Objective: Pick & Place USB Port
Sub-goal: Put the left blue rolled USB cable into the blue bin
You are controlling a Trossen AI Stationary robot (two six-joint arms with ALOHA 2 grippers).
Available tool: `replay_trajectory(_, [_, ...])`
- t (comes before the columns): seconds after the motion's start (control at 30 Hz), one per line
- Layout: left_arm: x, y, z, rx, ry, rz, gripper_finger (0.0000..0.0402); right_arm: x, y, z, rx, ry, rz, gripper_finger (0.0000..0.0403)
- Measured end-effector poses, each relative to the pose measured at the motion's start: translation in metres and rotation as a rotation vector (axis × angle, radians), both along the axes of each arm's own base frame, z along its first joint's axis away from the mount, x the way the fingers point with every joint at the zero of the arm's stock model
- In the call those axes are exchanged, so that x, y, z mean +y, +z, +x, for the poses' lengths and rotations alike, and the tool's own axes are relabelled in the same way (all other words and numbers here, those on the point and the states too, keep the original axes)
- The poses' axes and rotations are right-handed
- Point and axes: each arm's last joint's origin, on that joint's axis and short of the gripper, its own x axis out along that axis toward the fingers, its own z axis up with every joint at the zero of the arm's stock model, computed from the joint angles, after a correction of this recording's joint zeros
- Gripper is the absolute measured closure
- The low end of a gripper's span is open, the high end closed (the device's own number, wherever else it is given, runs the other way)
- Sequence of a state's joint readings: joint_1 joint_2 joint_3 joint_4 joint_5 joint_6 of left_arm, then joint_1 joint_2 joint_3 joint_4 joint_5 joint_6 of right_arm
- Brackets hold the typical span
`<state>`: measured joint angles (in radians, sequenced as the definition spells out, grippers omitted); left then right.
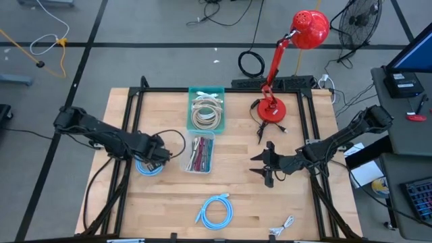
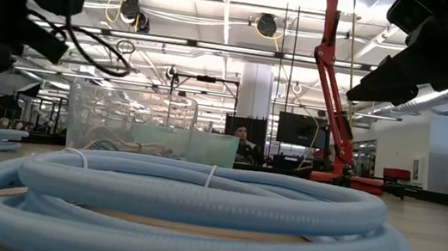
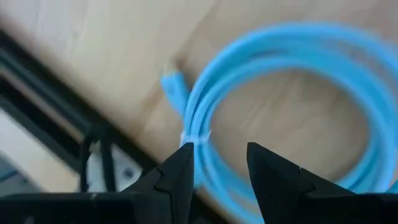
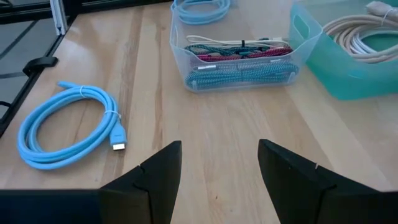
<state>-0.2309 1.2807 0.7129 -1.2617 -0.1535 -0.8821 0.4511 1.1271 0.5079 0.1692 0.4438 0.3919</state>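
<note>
A blue coiled cable (image 1: 148, 167) lies flat on the wooden table at the left, its plug (image 3: 174, 87) beside a white tie (image 3: 196, 137). My left gripper (image 1: 160, 156) hangs over that coil's edge, pointing steeply down. It is open (image 3: 221, 149), and the tied strands show below the gap between its fingers. A second blue coil (image 1: 214, 210) with a plug (image 4: 118, 140) lies near the table's front edge. My right gripper (image 1: 260, 167) waits open (image 4: 219, 146) at mid-right, holding nothing.
A clear bin (image 1: 200, 154) of braided cables stands just right of my left gripper. A teal bin (image 1: 206, 108) of white cables is behind it. A red desk lamp (image 1: 271, 108) stands far right. A small white cable (image 1: 282, 228) lies at the near edge, and black frame rails (image 1: 128, 135) run along the sides.
</note>
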Motion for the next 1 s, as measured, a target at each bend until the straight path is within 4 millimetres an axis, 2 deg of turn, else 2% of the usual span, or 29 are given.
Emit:
replay_trajectory(0.13, [0.008, -0.009, -0.001, -0.003, 0.071, -0.021, 0.0249, 0.000, 0.000, 0.000, 0.000, -0.002, 0.005, 0.0200])
replay_trajectory(0.47, [0.030, -0.046, -0.012, -0.037, 0.218, -0.059, 0.0231, 0.001, 0.001, 0.001, -0.013, 0.000, 0.014, 0.0200])
replay_trajectory(0.67, [0.033, -0.050, -0.013, -0.045, 0.221, -0.063, 0.0232, 0.001, 0.001, 0.000, -0.013, 0.001, 0.014, 0.0200])
replay_trajectory(0.8, [0.034, -0.051, -0.014, -0.040, 0.205, -0.053, 0.0266, 0.001, 0.001, 0.000, -0.013, 0.001, 0.014, 0.0200])
replay_trajectory(1.0, [0.034, -0.052, -0.009, -0.083, 0.165, -0.052, 0.0381, 0.001, 0.001, 0.000, -0.013, 0.001, 0.014, 0.0200])
